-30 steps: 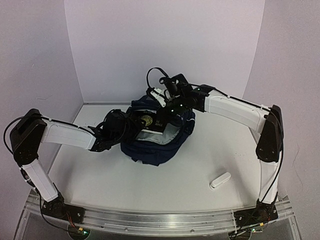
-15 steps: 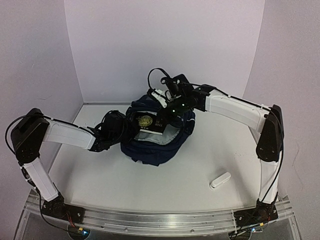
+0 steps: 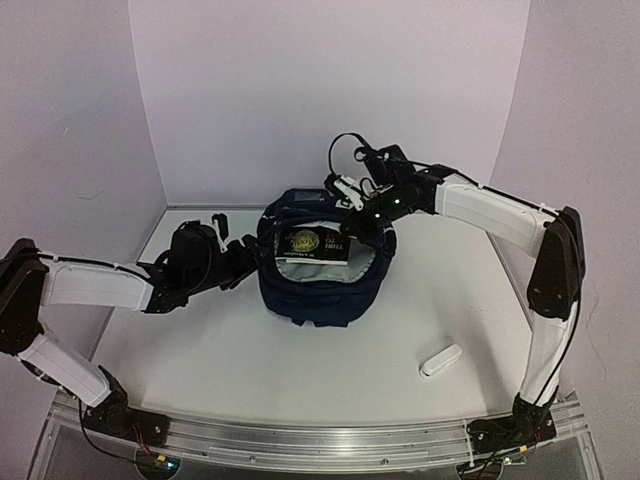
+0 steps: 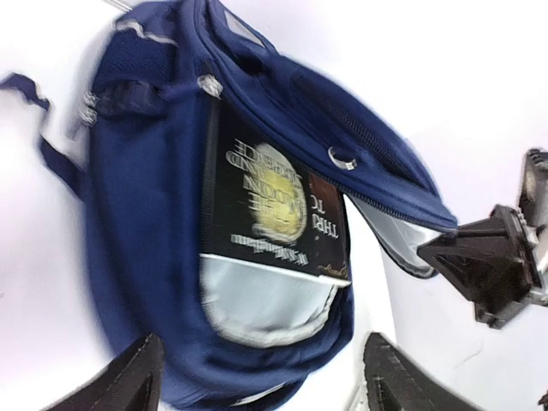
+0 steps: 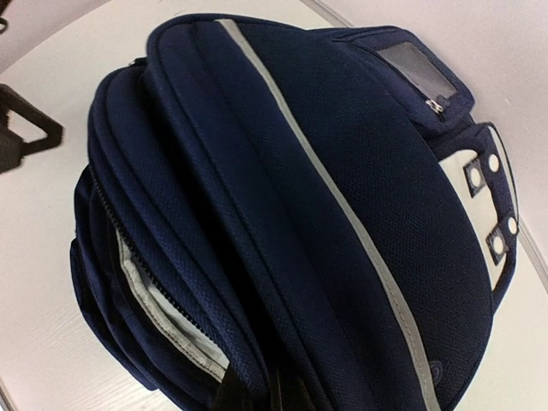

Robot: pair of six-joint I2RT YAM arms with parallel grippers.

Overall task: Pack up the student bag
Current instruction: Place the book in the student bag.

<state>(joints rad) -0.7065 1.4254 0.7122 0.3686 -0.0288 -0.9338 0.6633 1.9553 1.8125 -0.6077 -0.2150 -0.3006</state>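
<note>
The student bag [image 3: 320, 285] stands in the middle of the table, dark navy, its main pocket gaping and showing a grey lining. A black book [image 3: 315, 244] with a gold emblem sits upright inside the opening. My right gripper [image 3: 352, 212] is shut on the bag's navy fabric at the back rim; in the right wrist view the student bag [image 5: 342, 197] fills the frame and its folds are pinched in the gripper [image 5: 274, 396]. My left gripper [image 3: 243, 257] hovers open just left of the bag, holding nothing. In the left wrist view its fingertips [image 4: 128, 385] frame the student bag [image 4: 145, 223] and book [image 4: 274, 205].
A small white oblong object [image 3: 440, 360] lies on the table near the front right. White walls close the back and sides. A strap of the bag trails out on its left side.
My left gripper let go and drew back to the left, open. The right arm lifted the rim up and to the right. The bag now stands more upright with the book still showing in the opening.
</note>
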